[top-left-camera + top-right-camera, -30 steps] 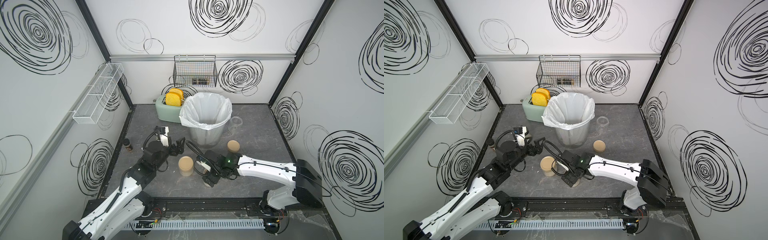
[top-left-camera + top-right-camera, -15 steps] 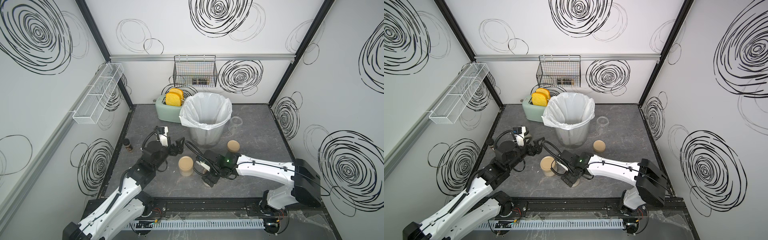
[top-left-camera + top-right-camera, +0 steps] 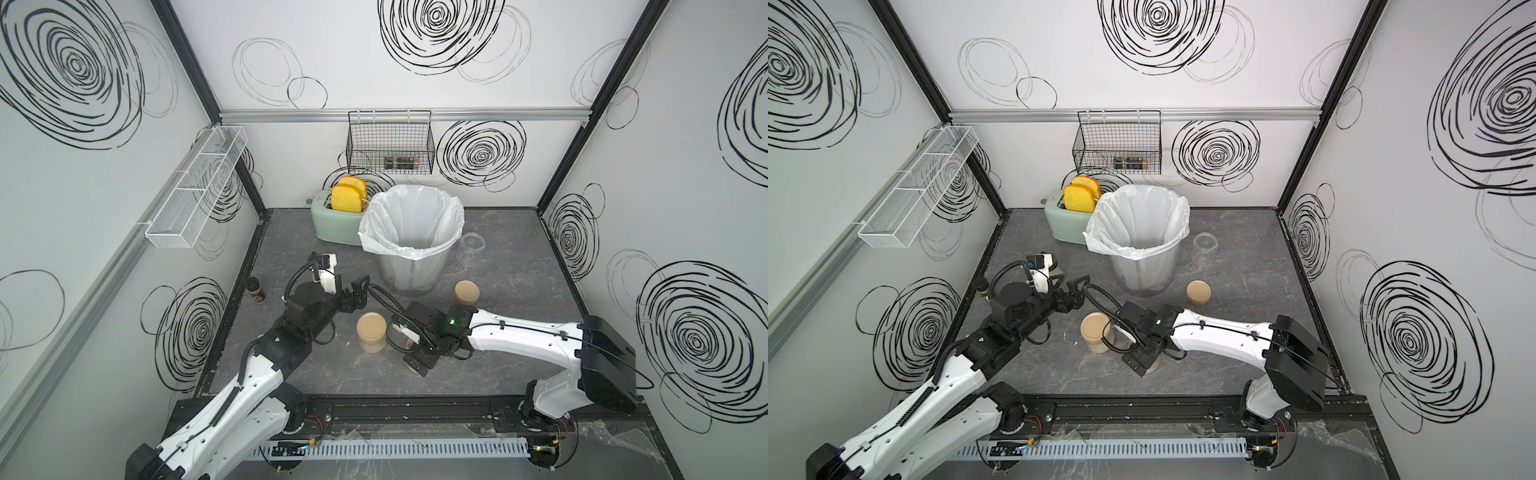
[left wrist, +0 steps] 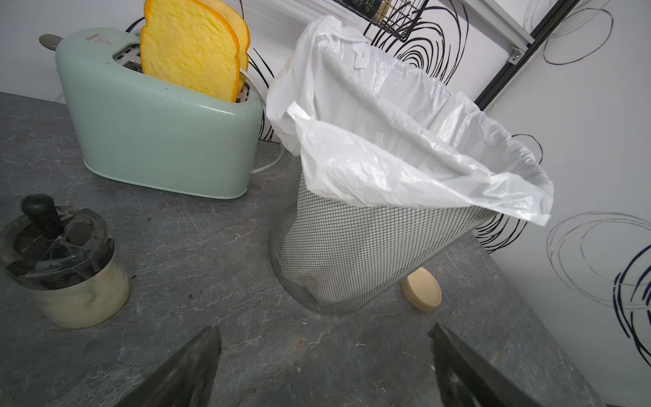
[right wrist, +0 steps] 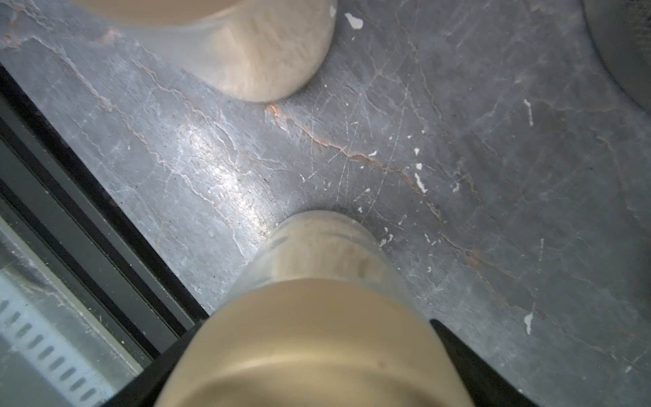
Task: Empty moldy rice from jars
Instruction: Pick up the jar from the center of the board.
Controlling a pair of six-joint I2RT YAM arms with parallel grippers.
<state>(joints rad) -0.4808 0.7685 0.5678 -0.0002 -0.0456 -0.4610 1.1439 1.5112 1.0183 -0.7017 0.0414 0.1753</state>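
Right pincer (image 3: 420,362), spread wide open, straddles the lidded jar (image 5: 317,338) standing on the robot's side of the bin (image 3: 409,270). In both top views the pincer hides most of that jar. Rice (image 5: 317,253) shows only blurred.

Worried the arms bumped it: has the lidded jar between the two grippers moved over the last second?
No. In both top views the lidded jar keeps the same spot in front of the mesh trash can.
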